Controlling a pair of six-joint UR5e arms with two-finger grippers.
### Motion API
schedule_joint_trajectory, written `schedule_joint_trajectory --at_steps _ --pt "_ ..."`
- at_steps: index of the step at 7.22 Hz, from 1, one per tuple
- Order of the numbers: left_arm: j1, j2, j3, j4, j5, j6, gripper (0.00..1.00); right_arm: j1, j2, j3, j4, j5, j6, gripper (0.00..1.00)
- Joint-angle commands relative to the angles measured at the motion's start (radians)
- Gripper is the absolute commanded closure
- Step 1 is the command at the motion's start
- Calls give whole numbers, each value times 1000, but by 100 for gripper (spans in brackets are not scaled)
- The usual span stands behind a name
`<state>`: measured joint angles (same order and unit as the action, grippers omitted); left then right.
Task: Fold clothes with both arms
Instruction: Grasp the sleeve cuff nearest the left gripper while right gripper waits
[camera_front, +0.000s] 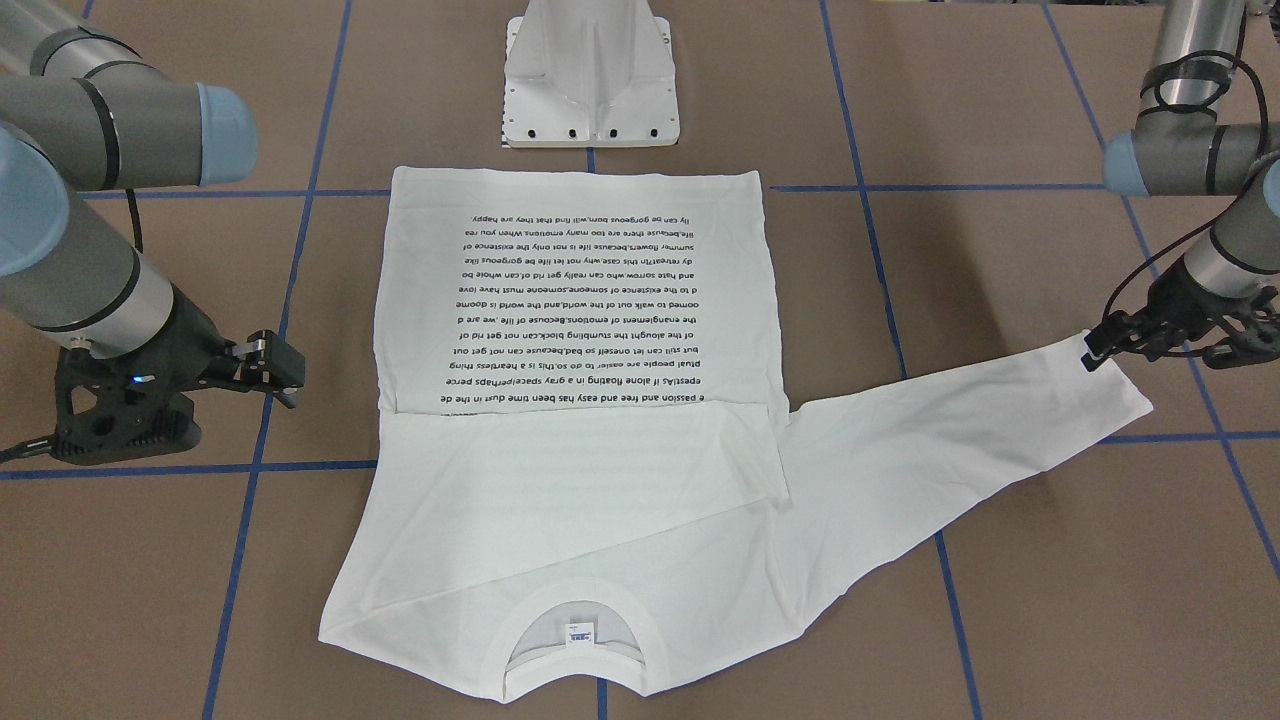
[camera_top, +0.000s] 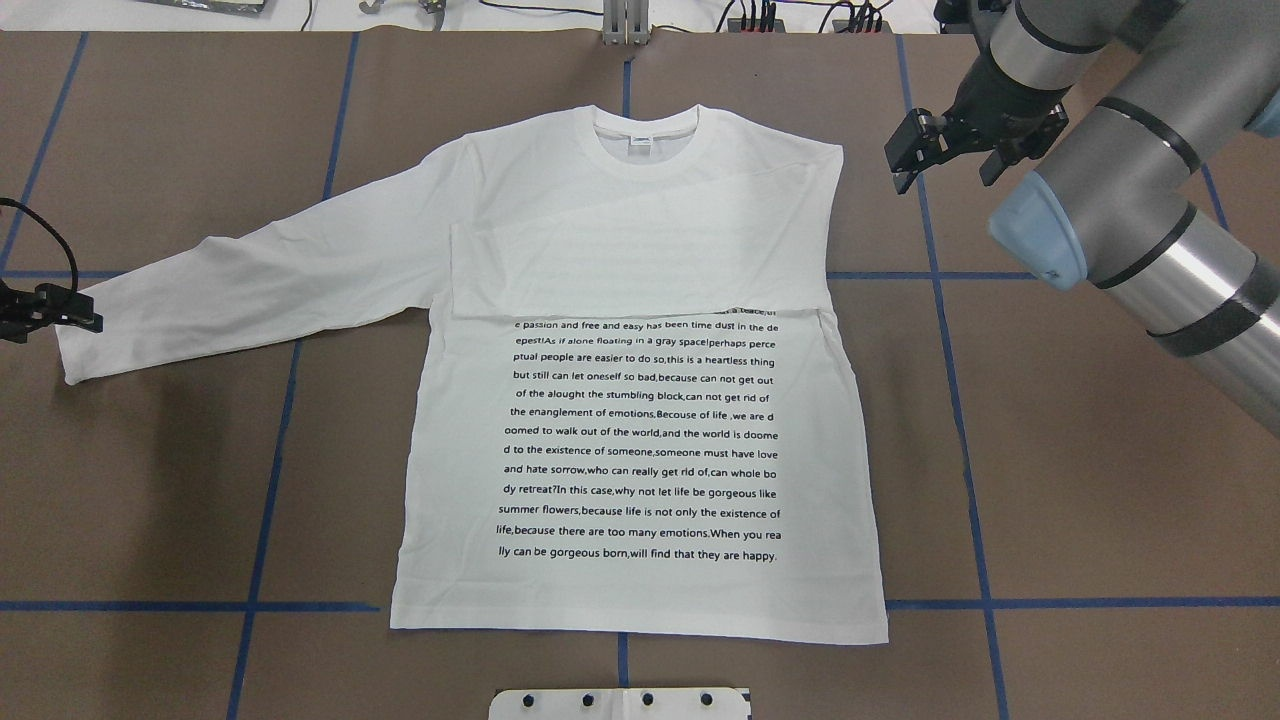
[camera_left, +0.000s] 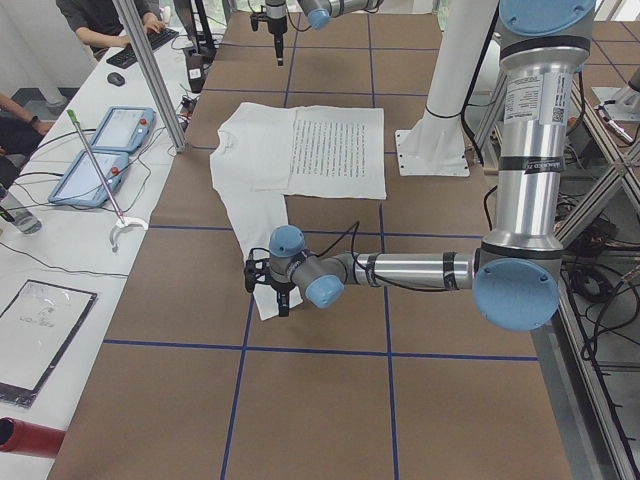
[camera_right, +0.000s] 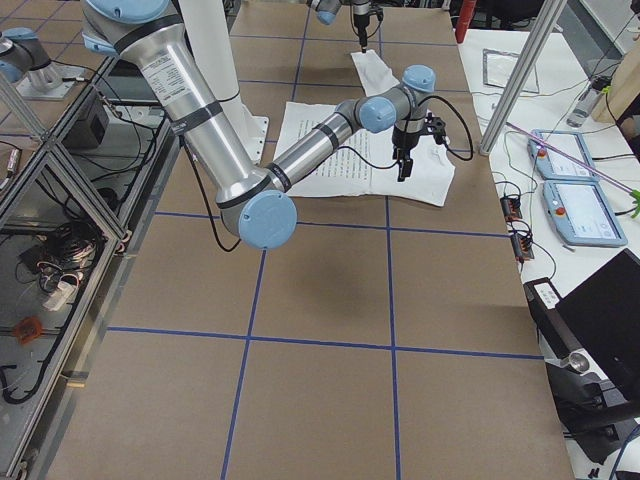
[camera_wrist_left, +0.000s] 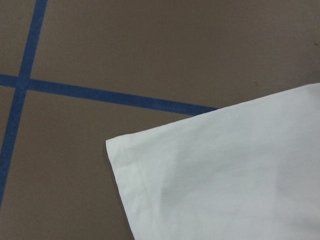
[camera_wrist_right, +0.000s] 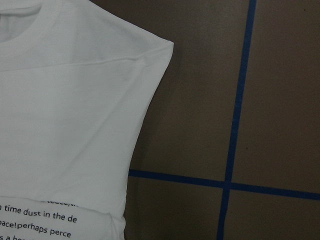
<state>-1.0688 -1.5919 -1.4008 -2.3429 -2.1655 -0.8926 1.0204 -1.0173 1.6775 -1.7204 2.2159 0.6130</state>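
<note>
The white long-sleeved shirt (camera_top: 640, 420) lies flat on the brown table, black text up, collar (camera_top: 645, 135) on the far side from the robot. One sleeve is folded across the chest (camera_top: 640, 265). The other sleeve (camera_top: 250, 290) stretches out toward my left side, and its cuff (camera_wrist_left: 210, 180) lies flat on the table. My left gripper (camera_top: 40, 310) hovers at that cuff, open, holding nothing. Beside the shirt's shoulder on the folded-sleeve side (camera_wrist_right: 150, 55), my right gripper (camera_top: 945, 150) stands open and empty above the bare table.
The white pedestal base (camera_front: 590, 80) stands just behind the shirt's hem. Blue tape lines (camera_top: 950, 350) grid the table. Beyond the far edge, a side bench holds tablets (camera_left: 100, 150), cables and a keyboard, with a person's hands (camera_left: 155, 20) there and aluminium posts (camera_left: 150, 70).
</note>
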Motion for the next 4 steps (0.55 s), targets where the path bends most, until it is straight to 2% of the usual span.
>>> schedule_joint_trajectory --at_steps 1,4 --pt "1 -8 35 -21 1 1 7 7 -17 19 1 17 -6 0" --pt "0 1 34 -22 1 1 15 20 -21 19 9 54 -6 0"
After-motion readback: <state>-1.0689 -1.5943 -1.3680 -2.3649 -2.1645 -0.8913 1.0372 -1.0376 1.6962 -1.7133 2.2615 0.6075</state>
